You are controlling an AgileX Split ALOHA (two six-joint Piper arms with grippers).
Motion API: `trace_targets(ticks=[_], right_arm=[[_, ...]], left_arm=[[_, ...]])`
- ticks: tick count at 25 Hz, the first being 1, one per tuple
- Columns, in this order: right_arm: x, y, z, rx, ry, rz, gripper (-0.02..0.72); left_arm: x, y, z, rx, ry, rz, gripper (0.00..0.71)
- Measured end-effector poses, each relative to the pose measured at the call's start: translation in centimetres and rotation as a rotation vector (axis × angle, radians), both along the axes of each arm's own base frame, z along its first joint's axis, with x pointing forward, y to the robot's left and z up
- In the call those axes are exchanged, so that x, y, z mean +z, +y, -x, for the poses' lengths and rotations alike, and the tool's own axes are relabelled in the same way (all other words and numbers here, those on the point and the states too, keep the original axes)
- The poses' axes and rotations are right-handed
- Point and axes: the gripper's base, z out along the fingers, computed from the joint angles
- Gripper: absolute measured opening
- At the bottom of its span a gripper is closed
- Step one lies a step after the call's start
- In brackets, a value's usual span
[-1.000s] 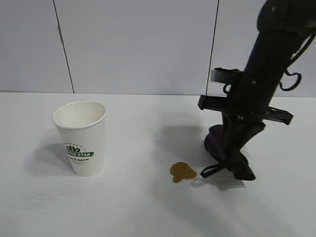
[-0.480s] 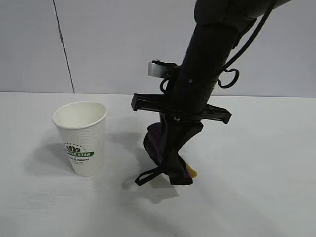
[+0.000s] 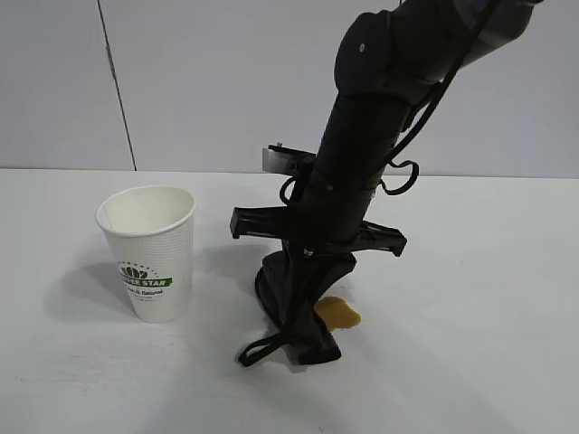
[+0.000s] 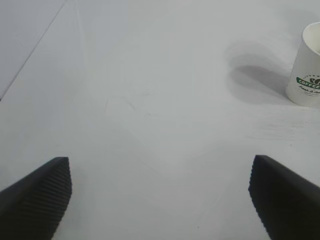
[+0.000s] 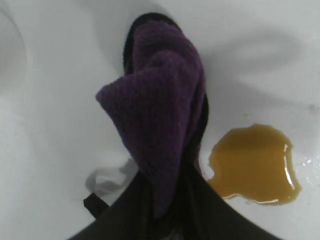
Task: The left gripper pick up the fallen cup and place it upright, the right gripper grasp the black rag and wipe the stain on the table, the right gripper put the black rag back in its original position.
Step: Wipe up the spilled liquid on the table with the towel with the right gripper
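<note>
From my station I see the right claw (image 3: 303,348) pointing steeply down at the white tabletop (image 3: 470,362), its fingers clamped nearly shut on the dark rag (image 3: 289,307). The rag hangs bunched around the fingers (purplish in the right wrist view, black from outside) and its lower end touches the tabletop just beside the stain (image 3: 339,314). A thin loop of the rag (image 3: 258,348) trails on the surface on the far side from the stain.

The stain is an amber blotch, wet and shiny, with the rag covering its near edge in the exterior view; most of it shows plainly in the right wrist view (image 5: 255,165). The right arm's thick black body stands over the stain and hides the tabletop behind it.

The paper cup (image 3: 147,251) stands upright, well apart from the stain, on the other side of the rag, with green print on its wall.

My left claw (image 4: 160,195) hangs wide open over bare tabletop, holding nothing, the cup (image 4: 307,70) off to one side of it.
</note>
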Motion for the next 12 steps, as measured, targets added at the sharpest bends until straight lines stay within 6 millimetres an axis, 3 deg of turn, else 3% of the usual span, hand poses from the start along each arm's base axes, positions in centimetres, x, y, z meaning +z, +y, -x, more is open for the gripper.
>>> trace_targets(ticks=[12], right_arm=[[-0.7,-1.2,-0.2,0.024,-0.007,0.127,0.082]], left_arm=[[0.0,0.0,0.0,0.0,0.0,0.0,0.694]])
